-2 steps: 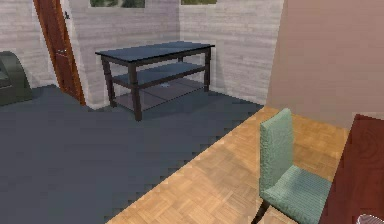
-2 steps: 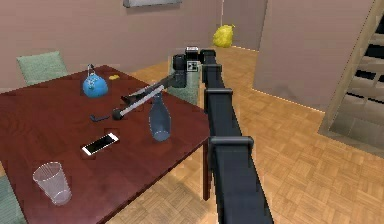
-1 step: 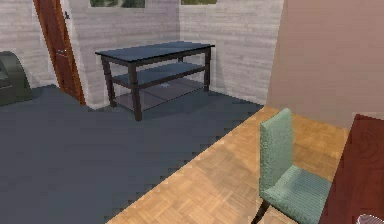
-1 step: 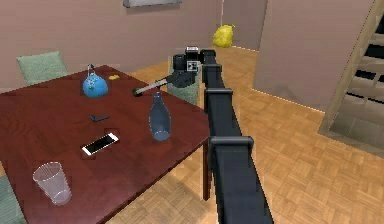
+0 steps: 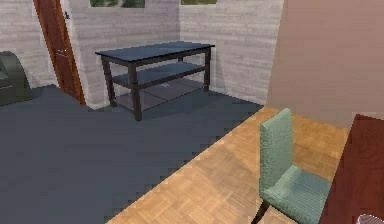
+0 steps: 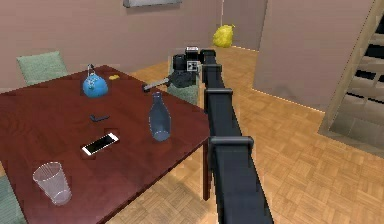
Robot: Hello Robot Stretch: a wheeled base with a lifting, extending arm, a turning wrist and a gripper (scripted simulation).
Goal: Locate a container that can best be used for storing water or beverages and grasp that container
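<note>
a blue-grey bottle (image 6: 159,118) with a narrow neck stands upright on the red-brown table (image 6: 40,125), near the edge that runs beside the arm (image 6: 225,130). a round blue flask (image 6: 93,84) stands farther back on the table. the gripper (image 6: 180,76) is at the table's far corner with a green chair (image 6: 186,92) behind it, and whether it holds anything cannot be told. bare wood floor (image 6: 300,150) lies right of the arm; in the forward view there is dark carpet (image 5: 70,150).
</note>
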